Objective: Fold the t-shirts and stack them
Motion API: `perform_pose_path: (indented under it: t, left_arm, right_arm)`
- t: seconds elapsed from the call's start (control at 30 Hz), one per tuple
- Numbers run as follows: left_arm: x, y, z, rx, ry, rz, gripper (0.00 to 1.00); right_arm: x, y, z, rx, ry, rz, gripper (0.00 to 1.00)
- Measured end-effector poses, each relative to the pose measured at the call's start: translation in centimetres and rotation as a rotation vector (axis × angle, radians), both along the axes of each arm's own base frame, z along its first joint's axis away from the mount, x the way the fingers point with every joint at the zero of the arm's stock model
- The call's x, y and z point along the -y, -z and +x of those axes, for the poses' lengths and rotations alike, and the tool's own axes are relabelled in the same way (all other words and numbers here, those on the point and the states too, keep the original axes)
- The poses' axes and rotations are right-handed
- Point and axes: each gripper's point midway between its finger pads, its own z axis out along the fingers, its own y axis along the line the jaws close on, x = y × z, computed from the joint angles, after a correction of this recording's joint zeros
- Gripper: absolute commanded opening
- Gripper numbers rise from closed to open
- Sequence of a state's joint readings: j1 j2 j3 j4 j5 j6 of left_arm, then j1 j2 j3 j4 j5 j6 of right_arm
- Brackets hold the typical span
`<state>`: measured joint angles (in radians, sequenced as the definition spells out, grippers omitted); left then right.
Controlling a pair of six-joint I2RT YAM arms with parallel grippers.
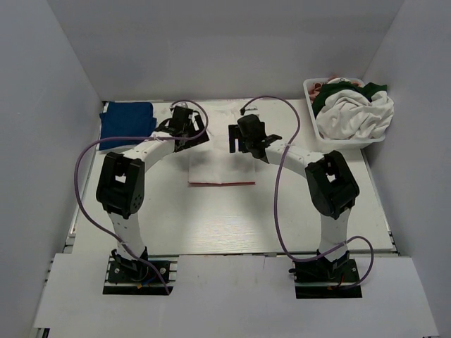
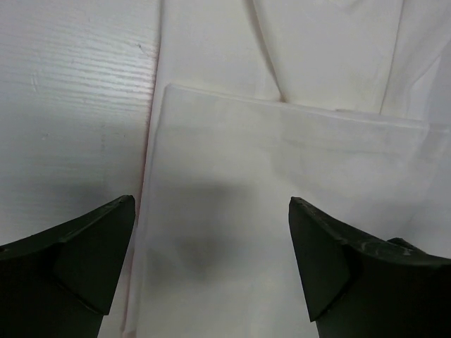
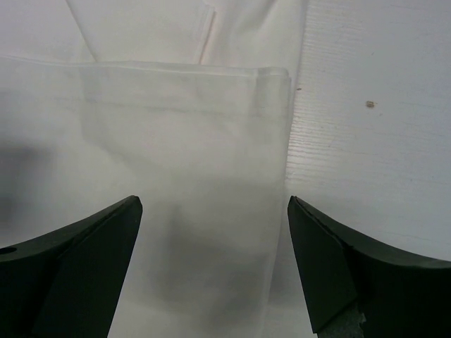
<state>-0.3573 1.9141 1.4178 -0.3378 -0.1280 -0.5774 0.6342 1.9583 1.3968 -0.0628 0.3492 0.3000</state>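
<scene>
White tee half-folded on desk; I hold left fingers, right fingers wide, empty above fold. Risk: careless descent snags top layer, undoing crease.

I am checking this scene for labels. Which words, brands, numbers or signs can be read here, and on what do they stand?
No text can be read in any view.
The folded white t-shirt shows only a red strip along its near edge, no letters.
The red patch on cloth in the basket is too small to read.
The blue t-shirt looks plain.
</scene>
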Motion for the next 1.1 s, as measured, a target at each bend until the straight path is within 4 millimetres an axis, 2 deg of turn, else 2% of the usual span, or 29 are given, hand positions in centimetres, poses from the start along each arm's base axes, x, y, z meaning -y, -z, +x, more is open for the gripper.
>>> perform_pose_path:
  t: [0.07,0.13,0.27,0.4,0.47,0.57,0.67,0.73,0.8,0.93,1.1]
  left_arm:
    - [0.1,0.7,-1.0,-0.025,0.012,-0.014,1.00]
    - [0.0,1.9,-3.0,-0.073,0.028,-0.025,1.00]
    - [-0.4,4.5,-7.4,-0.182,0.047,-0.034,0.90]
    - [-0.9,6.7,-12.8,-0.276,0.078,-0.054,0.81]
    - [-1.0,6.4,-14.4,-0.279,0.084,-0.079,0.69]
    - [-1.3,7.1,-16.3,-0.303,0.088,-0.087,0.54]
    - [-1.2,7.2,-16.4,-0.296,0.091,-0.099,0.51]
    - [-1.2,7.3,-16.3,-0.288,0.089,-0.105,0.42]
    - [-1.2,7.4,-16.1,-0.284,0.086,-0.110,0.37]
    - [-1.1,7.5,-16.0,-0.281,0.086,-0.115,0.41]
    - [-1.2,7.4,-15.6,-0.270,0.080,-0.114,0.41]
  right_arm:
    - [-0.1,-0.2,-0.3,-0.006,-0.007,0.011,0.90]
    - [0.0,-0.4,-0.7,-0.012,-0.006,0.017,0.90]
    - [0.9,-0.8,-2.3,-0.043,0.018,0.040,0.90]
    - [2.9,1.0,-7.0,-0.131,0.030,0.082,0.90]
    - [3.7,2.3,-9.4,-0.189,0.028,0.106,0.88]
    - [4.4,4.7,-12.3,-0.272,0.021,0.134,0.86]
    - [4.6,6.4,-14.0,-0.334,0.015,0.150,0.80]
    - [3.9,6.1,-13.9,-0.331,0.003,0.185,0.75]
    - [3.5,6.1,-13.7,-0.329,-0.003,0.207,0.73]
    - [2.9,6.3,-13.4,-0.330,-0.006,0.233,0.65]
    - [2.7,6.5,-13.1,-0.323,-0.001,0.239,0.56]
